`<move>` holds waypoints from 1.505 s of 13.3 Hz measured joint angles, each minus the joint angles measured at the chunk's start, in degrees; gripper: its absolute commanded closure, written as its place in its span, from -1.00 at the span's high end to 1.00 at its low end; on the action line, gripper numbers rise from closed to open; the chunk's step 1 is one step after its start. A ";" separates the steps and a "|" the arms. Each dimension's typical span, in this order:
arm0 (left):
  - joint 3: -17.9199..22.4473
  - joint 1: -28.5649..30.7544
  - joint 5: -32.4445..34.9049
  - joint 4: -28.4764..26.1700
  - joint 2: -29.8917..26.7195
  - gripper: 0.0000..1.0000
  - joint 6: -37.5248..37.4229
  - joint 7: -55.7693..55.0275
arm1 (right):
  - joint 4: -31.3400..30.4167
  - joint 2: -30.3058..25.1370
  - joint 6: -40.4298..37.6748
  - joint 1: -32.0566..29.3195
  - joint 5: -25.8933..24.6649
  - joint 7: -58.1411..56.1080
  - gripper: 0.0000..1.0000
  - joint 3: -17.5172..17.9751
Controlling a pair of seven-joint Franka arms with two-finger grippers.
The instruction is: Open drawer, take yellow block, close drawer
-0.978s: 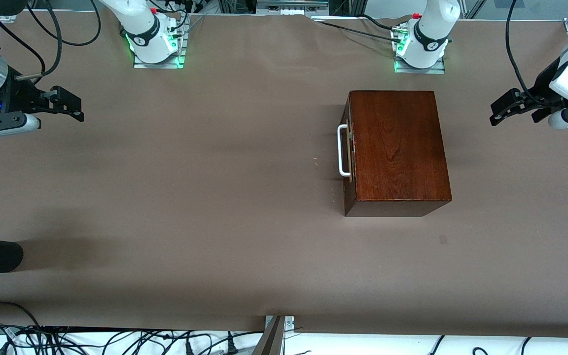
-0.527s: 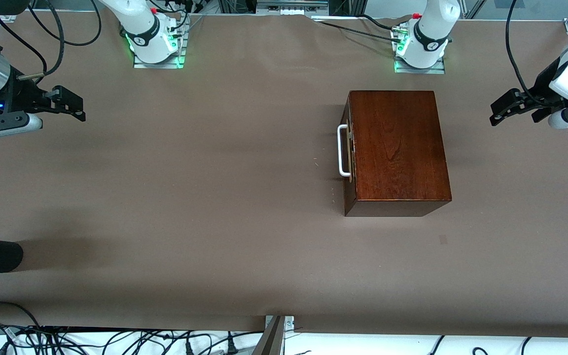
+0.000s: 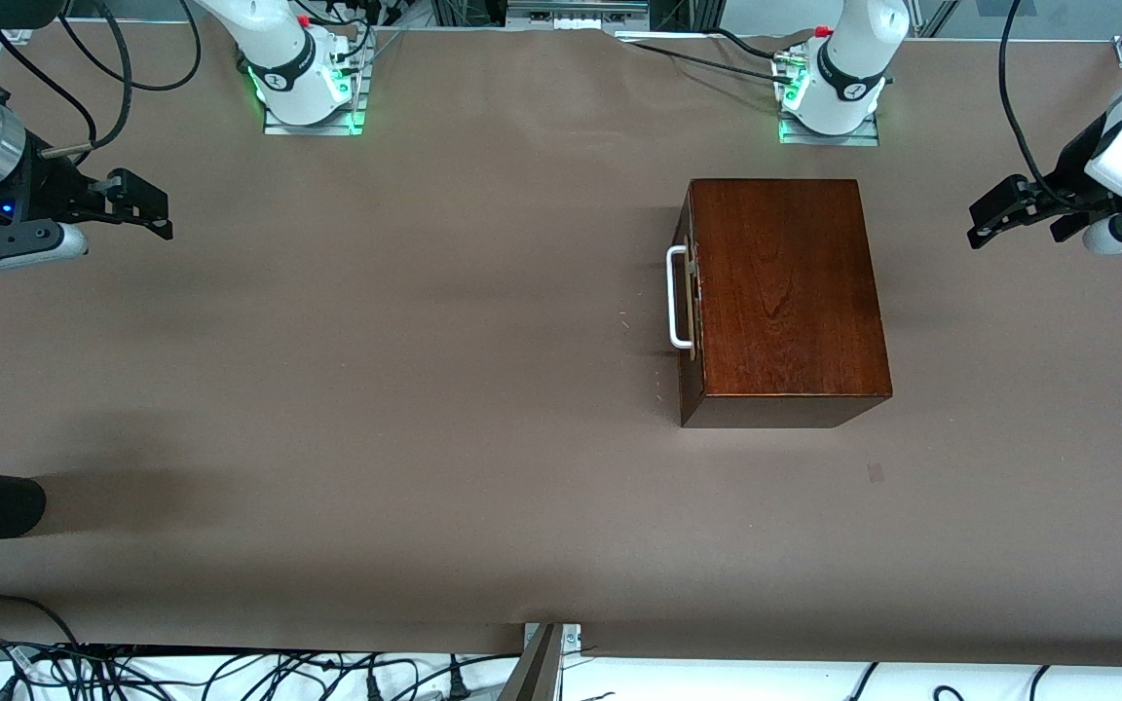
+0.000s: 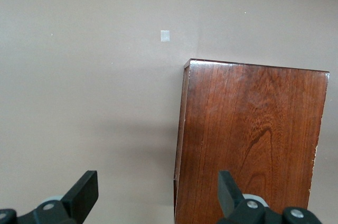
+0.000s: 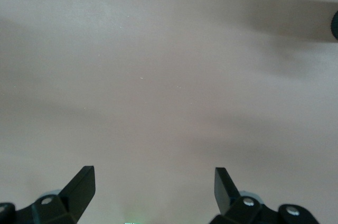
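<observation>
The box (image 3: 783,297) stood on the brown worktop (image 3: 376,389) toward the left arm's end, its drawer (image 3: 689,302) shut, the white handle (image 3: 677,297) facing the right arm's end. No yellow block showed in any view. The left hand (image 3: 985,222) hung over the worktop beside the box, fingers (image 4: 84,195) spread and empty. The right hand (image 3: 154,212) hung over bare worktop at the right arm's end, well apart from the box, also spread and empty.

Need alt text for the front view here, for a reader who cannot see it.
A dark wooden box with its drawer shut sits on a brown table. The open left gripper and open right gripper hang over opposite table ends.
</observation>
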 measured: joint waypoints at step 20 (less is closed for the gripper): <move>-15.96 -17.60 4.37 7.44 14.82 1.00 -0.85 -35.53 | -0.01 0.11 0.06 0.14 -0.03 0.00 1.00 0.02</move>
